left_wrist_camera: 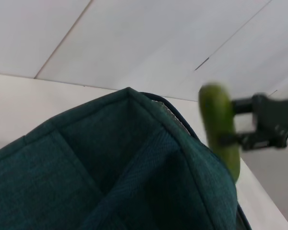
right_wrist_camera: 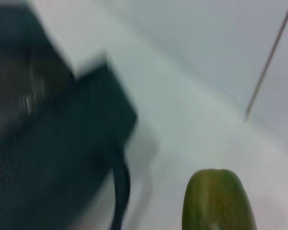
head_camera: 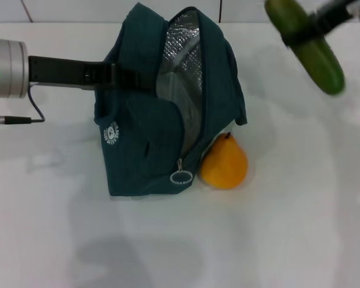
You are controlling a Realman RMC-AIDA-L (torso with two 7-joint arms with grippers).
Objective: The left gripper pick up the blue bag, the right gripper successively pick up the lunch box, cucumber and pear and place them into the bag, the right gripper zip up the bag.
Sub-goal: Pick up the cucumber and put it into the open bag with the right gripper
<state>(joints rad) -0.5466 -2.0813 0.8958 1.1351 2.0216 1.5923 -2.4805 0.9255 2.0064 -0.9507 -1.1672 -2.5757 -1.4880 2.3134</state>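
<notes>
The blue bag (head_camera: 150, 120) stands on the white table with its zipper open, showing the silver lining (head_camera: 180, 66). My left gripper (head_camera: 129, 79) is shut on the bag's left upper edge and holds it up. My right gripper (head_camera: 315, 27) is shut on the cucumber (head_camera: 306, 45), which hangs tilted in the air to the upper right of the bag. The cucumber (left_wrist_camera: 221, 129) also shows beside the bag (left_wrist_camera: 110, 167) in the left wrist view, and its end (right_wrist_camera: 218, 201) in the right wrist view. The pear (head_camera: 225, 162) sits against the bag's right front corner. The lunch box is partly in view inside the bag.
The zipper's ring pull (head_camera: 180, 177) hangs at the bag's front, next to the pear. White table surface (head_camera: 288, 228) stretches in front and to the right. A pale wall (left_wrist_camera: 158, 43) lies behind.
</notes>
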